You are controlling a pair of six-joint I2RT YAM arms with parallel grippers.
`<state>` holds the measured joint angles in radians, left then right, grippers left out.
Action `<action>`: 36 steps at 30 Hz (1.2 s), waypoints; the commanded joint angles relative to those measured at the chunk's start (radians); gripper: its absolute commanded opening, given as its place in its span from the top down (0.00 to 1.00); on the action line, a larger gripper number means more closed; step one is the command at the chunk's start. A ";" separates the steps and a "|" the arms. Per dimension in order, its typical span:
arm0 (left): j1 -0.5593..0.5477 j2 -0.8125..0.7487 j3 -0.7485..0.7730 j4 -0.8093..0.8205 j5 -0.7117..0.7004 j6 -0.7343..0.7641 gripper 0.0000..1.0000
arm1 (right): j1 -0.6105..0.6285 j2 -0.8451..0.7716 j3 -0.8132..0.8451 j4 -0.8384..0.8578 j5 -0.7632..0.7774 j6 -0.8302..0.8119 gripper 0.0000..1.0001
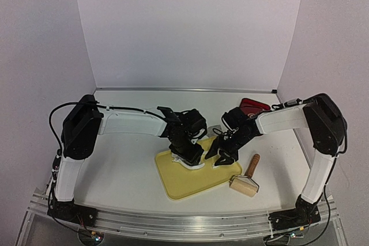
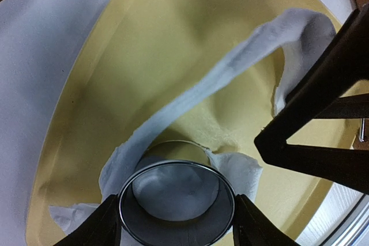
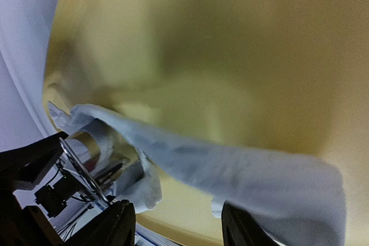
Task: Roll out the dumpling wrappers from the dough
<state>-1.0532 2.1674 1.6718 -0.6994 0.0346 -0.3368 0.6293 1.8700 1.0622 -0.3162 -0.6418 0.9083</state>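
Observation:
A steel ring cutter (image 2: pixel 179 231) stands on the yellow tray (image 2: pixel 155 33), and my left gripper (image 2: pixel 176 200) is shut on its two sides. Inside the ring lies a dumpling wrapper (image 2: pixel 173 191), a round white disc. From the ring a ragged strip of dough (image 2: pixel 230 67) rises to the upper right, lifted off the tray. Its far end drapes against the black fingers (image 2: pixel 323 84) of my right gripper. In the right wrist view my right gripper (image 3: pixel 179 220) stands open; the dough (image 3: pixel 230 159) crosses just above it and touches the right finger. The cutter (image 3: pixel 89 145) shows at the left.
A wooden-handled roller (image 1: pixel 249 177) lies just right of the tray (image 1: pixel 179 185). A red object (image 1: pixel 252 106) sits at the back right behind the right arm. Both grippers (image 1: pixel 190 156) (image 1: pixel 222 156) hang close together over the tray's far half.

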 commanded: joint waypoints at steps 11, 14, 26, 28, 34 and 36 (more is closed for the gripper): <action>0.010 0.079 -0.050 -0.148 0.035 -0.040 0.67 | 0.068 0.054 -0.096 0.188 -0.042 0.219 0.63; 0.010 0.081 -0.048 -0.150 0.031 -0.046 0.67 | 0.069 0.023 -0.133 0.184 -0.033 0.246 0.64; 0.009 0.077 -0.055 -0.145 0.034 -0.051 0.67 | 0.130 0.108 -0.060 0.200 -0.006 0.253 0.62; 0.009 0.074 -0.057 -0.145 0.035 -0.051 0.68 | 0.132 0.113 -0.063 0.209 0.013 0.258 0.62; 0.009 0.075 -0.057 -0.142 0.042 -0.049 0.68 | 0.141 0.143 -0.071 0.272 0.045 0.279 0.70; 0.009 0.075 -0.057 -0.143 0.045 -0.048 0.68 | 0.145 0.152 -0.068 0.280 0.052 0.279 0.75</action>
<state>-1.0406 2.1662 1.6741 -0.7228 0.0461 -0.3701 0.7579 1.9380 1.0001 -0.0615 -0.7382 1.1711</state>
